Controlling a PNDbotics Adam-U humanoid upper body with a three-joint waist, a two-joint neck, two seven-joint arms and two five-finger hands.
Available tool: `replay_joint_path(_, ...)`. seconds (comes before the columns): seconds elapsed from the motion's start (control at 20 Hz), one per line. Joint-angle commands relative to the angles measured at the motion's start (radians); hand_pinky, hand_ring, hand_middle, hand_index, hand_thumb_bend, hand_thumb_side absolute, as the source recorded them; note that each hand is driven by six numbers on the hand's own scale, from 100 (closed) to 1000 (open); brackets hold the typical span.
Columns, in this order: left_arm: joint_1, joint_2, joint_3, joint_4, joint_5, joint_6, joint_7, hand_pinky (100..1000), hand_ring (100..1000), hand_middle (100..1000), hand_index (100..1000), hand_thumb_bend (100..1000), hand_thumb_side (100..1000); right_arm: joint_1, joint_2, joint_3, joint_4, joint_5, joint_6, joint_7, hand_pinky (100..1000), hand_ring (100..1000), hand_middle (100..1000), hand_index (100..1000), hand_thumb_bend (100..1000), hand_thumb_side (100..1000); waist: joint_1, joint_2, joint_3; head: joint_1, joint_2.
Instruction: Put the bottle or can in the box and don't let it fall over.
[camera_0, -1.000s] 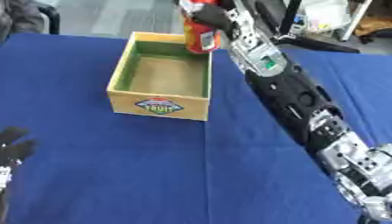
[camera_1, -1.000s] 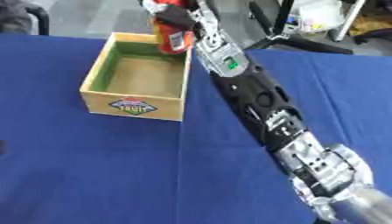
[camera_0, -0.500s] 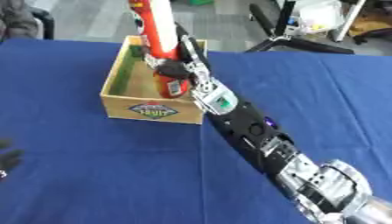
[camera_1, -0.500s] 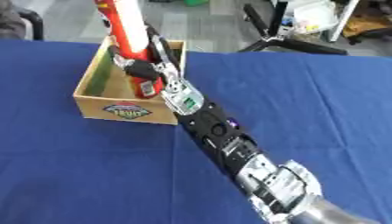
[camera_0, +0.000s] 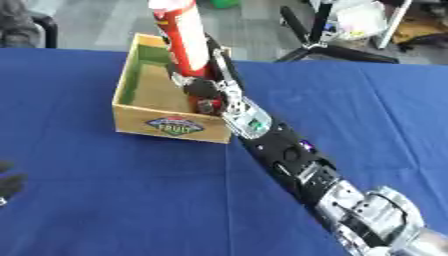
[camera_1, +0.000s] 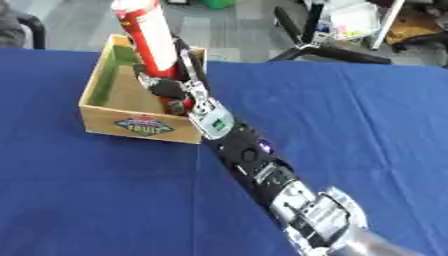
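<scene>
Red can (camera_0: 181, 36) upright inside wooden box (camera_0: 140, 119), right hand (camera_0: 208, 85) fingers curled round it.

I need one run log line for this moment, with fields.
right hand: shut on red can | can: upright, low end inside wooden box | left hand: idle, lower left edge | cloth: blue

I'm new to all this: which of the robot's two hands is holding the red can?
The right hand, curled round the red can upright inside the wooden box. The left hand holds nothing, at the lower left edge.
</scene>
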Motion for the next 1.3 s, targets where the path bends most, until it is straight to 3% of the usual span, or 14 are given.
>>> replay_joint_path(0.05, -0.007, 0.01, 0.005, -0.021, 0.003, -0.002, 0.0, 863, 821, 841, 945, 449, 752, -0.023, -0.035, -0.007, -0.031, 0.032, -0.015, 0.019, 902, 932, 913, 980, 416, 395, 0.008, -0.02, -0.003, 0.002, -0.006)
replay_joint_path(0.3, -0.006, 0.011, 0.005, -0.019, 0.003, -0.002, 0.0, 863, 821, 840, 945, 450, 751, -0.036, -0.054, -0.009, -0.065, 0.056, -0.01, 0.066, 957, 975, 981, 1000, 419, 399, 0.008, -0.025, -0.007, 0.003, -0.005)
replay_joint_path(0.75, 0.002, 0.014, 0.01, -0.015, 0.003, -0.003, 0.003, 863, 822, 839, 945, 452, 751, -0.039, -0.104, -0.008, -0.156, 0.081, 0.029, 0.135, 964, 972, 989, 1000, 413, 385, 0.005, -0.039, -0.02, 0.009, 0.0)
replay_joint_path(1.05, 0.021, 0.027, 0.021, -0.007, -0.002, -0.005, 0.013, 863, 822, 839, 946, 454, 751, -0.007, -0.234, -0.021, -0.341, -0.003, 0.065, 0.123, 954, 961, 980, 1000, 391, 371, -0.013, -0.06, -0.06, 0.047, 0.012)
replay_joint_path(1.3, 0.036, 0.039, 0.033, -0.002, -0.008, -0.008, 0.025, 864, 822, 839, 946, 455, 752, 0.117, -0.391, -0.064, -0.579, -0.124, 0.11, 0.085, 922, 945, 953, 1000, 357, 352, -0.028, -0.069, -0.098, 0.085, 0.019)
